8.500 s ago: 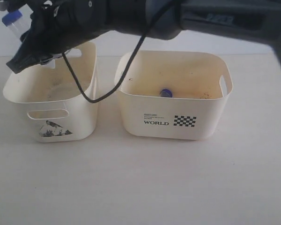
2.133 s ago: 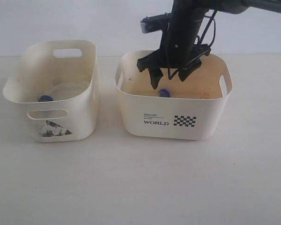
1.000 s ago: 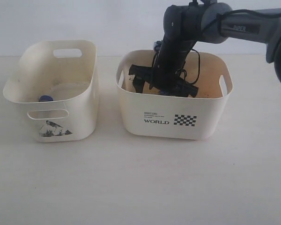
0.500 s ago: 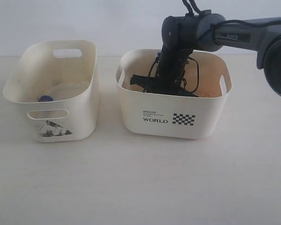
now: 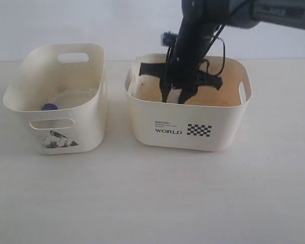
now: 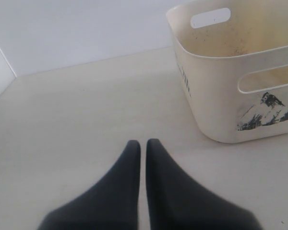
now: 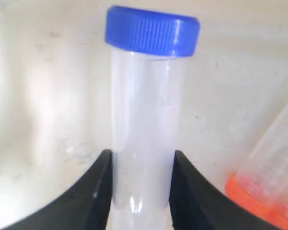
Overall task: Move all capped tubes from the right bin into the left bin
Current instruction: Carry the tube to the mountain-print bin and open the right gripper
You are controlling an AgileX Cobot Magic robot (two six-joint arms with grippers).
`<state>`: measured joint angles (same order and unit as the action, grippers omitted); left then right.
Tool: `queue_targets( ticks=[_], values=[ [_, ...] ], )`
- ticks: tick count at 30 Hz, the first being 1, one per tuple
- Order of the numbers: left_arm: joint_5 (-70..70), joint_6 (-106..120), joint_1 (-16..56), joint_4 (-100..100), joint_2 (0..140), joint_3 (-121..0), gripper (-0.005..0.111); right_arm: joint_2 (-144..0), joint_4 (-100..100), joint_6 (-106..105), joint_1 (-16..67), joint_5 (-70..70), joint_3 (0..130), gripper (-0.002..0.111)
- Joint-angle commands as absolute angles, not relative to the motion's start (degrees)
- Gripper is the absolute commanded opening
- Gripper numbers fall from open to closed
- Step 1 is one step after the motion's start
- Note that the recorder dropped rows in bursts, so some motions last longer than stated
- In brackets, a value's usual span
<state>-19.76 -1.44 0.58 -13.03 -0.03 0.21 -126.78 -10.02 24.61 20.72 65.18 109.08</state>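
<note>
In the right wrist view my right gripper [image 7: 141,155] is shut on a blue-capped tube [image 7: 144,105], a finger pressed on each side of its clear body. An orange-capped tube [image 7: 266,179] lies beside it on the bin floor. The exterior view has this gripper [image 5: 174,99] pointing down inside the right bin [image 5: 183,119], where the held tube is hidden behind the fingers and the bin wall. Another blue cap [image 5: 50,107] shows inside the left bin [image 5: 91,127]. My left gripper [image 6: 143,142] is shut and empty, low over the table beside the left bin [image 6: 216,96].
The two cream bins stand side by side on a pale table with a narrow gap between them. A cable [image 5: 221,48] loops off the right arm above the right bin. A white wall rises behind.
The right gripper's fingers have closed on the blue-capped tube low in the right bin, and the arm has lifted a little. The left gripper has not moved.
</note>
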Motion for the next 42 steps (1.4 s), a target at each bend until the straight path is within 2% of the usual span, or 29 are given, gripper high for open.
queue_targets(
  ticks=[1,6,9,17,19,21,22,24,27,28,29,30,31,33,38,39,42],
  values=[
    [-19.57,-1.98,0.56,-13.10,0.00,0.00,0.004,-118.95,-9.84,17.53,20.68,65.64,109.24,0.000],
    [-19.57,-1.98,0.56,-13.10,0.00,0.00,0.004,-113.22,-13.05,3.44,20.68,62.98,109.24,0.000],
    [-19.57,-1.98,0.56,-13.10,0.00,0.00,0.004,-114.16,-37.58,-22.57,21.81,61.85,109.24,0.000],
    [-19.57,-1.98,0.56,-13.10,0.00,0.00,0.004,-120.06,-35.48,-27.99,36.16,30.90,109.24,0.000],
    [-19.57,-1.98,0.56,-13.10,0.00,0.00,0.004,-122.34,-30.86,-21.56,37.17,23.80,109.24,0.000],
    [-19.57,-1.98,0.56,-13.10,0.00,0.00,0.004,-123.85,-30.10,-20.01,37.05,23.47,109.24,0.002],
    [-19.57,-1.98,0.56,-13.10,0.00,0.00,0.004,-124.38,-30.10,-20.01,37.05,23.84,109.24,0.005],
    [-19.57,-1.98,0.56,-13.10,0.00,0.00,0.004,-125.53,-30.10,-20.37,37.16,25.02,109.24,0.021],
    [-19.57,-1.98,0.56,-13.10,0.00,0.00,0.004,-127.20,-30.21,-19.93,37.16,24.41,109.24,0.065],
    [-19.57,-1.98,0.56,-13.10,0.00,0.00,0.004,-127.44,-30.21,-19.81,37.16,23.76,109.24,0.075],
    [-19.57,-1.98,0.56,-13.10,0.00,0.00,0.004,-127.55,-30.10,-19.59,37.16,23.07,109.24,0.083],
    [-19.57,-1.98,0.56,-13.10,0.00,0.00,0.004,-127.67,-30.10,-19.25,37.16,22.69,109.24,0.084],
    [-19.57,-1.98,0.56,-13.10,0.00,0.00,0.004,-127.67,-30.10,-18.43,37.16,22.37,109.24,0.082],
    [-19.57,-1.98,0.56,-13.10,0.00,0.00,0.004,-126.93,-30.10,-17.48,37.16,21.63,109.24,0.065],
    [-19.57,-1.98,0.56,-13.10,0.00,0.00,0.004,-122.94,-26.41,-18.08,37.16,22.04,109.24,0.005],
    [-19.57,-1.98,0.56,-13.10,0.00,0.00,0.004,-121.86,-24.78,-17.97,37.06,22.95,109.24,0.000],
    [-19.57,-1.98,0.56,-13.10,0.00,0.00,0.004,-119.01,-21.04,-17.61,36.53,27.02,109.24,0.000]
  ],
)
